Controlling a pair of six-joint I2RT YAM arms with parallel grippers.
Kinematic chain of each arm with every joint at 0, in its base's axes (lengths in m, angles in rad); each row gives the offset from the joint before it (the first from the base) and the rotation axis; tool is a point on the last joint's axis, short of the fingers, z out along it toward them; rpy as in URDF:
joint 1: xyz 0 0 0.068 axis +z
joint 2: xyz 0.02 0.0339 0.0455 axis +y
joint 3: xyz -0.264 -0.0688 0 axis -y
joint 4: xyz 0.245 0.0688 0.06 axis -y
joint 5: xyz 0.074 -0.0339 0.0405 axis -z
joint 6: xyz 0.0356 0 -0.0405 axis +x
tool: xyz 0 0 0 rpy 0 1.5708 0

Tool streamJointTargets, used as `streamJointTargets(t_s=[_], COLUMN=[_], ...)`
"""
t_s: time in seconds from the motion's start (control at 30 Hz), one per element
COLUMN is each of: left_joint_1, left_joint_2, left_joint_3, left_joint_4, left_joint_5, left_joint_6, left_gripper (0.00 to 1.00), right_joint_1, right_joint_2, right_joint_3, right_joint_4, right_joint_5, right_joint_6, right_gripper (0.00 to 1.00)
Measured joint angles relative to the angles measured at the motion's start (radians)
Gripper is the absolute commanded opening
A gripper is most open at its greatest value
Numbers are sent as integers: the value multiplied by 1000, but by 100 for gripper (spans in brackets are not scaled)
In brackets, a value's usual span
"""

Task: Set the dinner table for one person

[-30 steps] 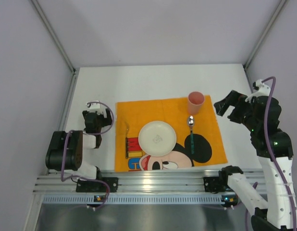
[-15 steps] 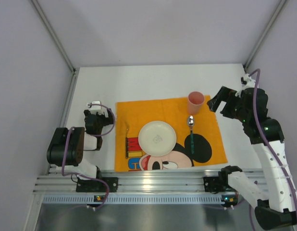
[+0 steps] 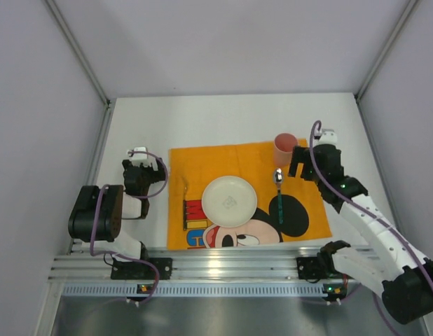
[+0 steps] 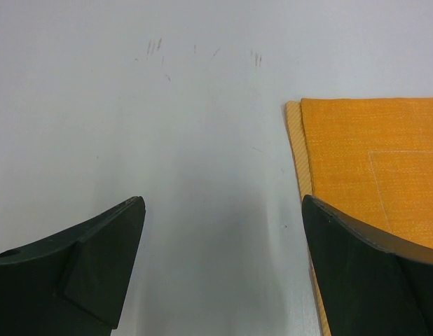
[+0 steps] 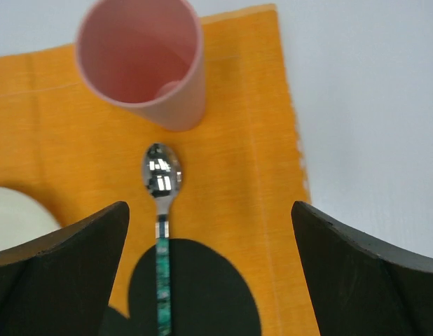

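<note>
The white dinner table (image 3: 202,122) carries an orange Mickey Mouse mat (image 3: 202,162). On the mat lie a white plate (image 3: 229,201), a dark-handled fork (image 3: 186,207) to its left, a green-handled spoon (image 3: 278,193) to its right, and an upright pink cup (image 3: 285,148) at the far right corner. My right gripper (image 3: 299,166) hangs open over the mat's right part, beside the cup. In its wrist view the right gripper (image 5: 209,210) holds nothing, with the spoon (image 5: 161,183) and cup (image 5: 143,59) ahead. My left gripper (image 4: 222,210) stands open and empty over bare table, left of the mat (image 4: 370,154).
A ribbed aluminium rail (image 3: 223,264) runs along the near edge with both arm bases on it. Grey walls close in the table on the left, back and right. Bare white tabletop (image 5: 363,105) lies right of the mat.
My right arm has swung in from the table's right edge, leftward and down, to just right of the cup and spoon. The left gripper has barely shifted. Both stay open.
</note>
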Motion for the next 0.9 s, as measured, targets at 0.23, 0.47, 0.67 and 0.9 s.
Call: streamJointTargets(t_s=[0.23,0.47,0.67,0.9], left_joint_1=[0,0,0,0], left_joint_2=[0,0,0,0], left_joint_3=[0,0,0,0], left_joint_4=[3,3,3,3], left_joint_5=[0,0,0,0], left_joint_6=[0,0,0,0], left_gripper=[99,99,99,99], right_joint_1=[-49,-248,-292,-326], right_joint_2=[248,341,388,404], right_joint_3=[-115,-309,-430,-499], right_joint_4=[252,655,1018,1278], right_joint_5=[127,79,-55,-79], right_joint_6=[-141,-219,-259,-278], right_gripper=[100,100,100,100])
